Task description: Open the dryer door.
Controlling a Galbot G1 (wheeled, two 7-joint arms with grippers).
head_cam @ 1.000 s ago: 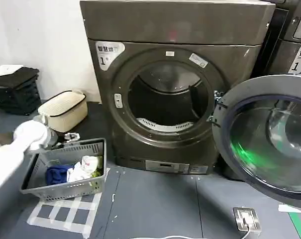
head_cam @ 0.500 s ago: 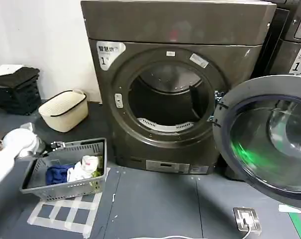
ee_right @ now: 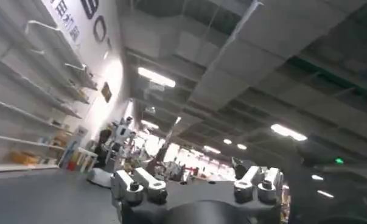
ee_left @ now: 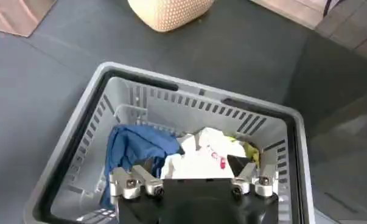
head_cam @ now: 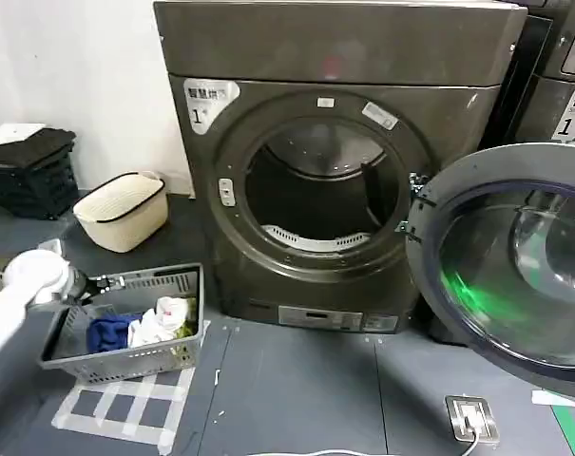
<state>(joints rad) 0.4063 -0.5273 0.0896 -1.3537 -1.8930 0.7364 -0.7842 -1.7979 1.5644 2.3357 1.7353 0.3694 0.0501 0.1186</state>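
The dryer door [head_cam: 515, 256] stands swung wide open to the right of the dryer [head_cam: 335, 57], its grey inner side and glass facing me. The round drum opening [head_cam: 316, 190] is uncovered and dark inside. My left gripper [head_cam: 102, 281] hovers at the far left, over the rim of a grey laundry basket [head_cam: 125, 356], well away from the door. In the left wrist view the left gripper [ee_left: 194, 173] is open above the basket's clothes [ee_left: 198, 158], holding nothing. The right gripper [ee_right: 195, 176] points up at the ceiling, open and empty.
A cream wicker basket [head_cam: 123, 211] and a black crate [head_cam: 30, 171] stand by the left wall. A second machine [head_cam: 563, 76] sits behind the open door. Tape marks [head_cam: 125, 404] and a metal floor plate [head_cam: 472, 418] lie on the dark floor.
My left arm has drawn back to the left and a little lower, its gripper now at the basket's left rim. The door and dryer have not moved.
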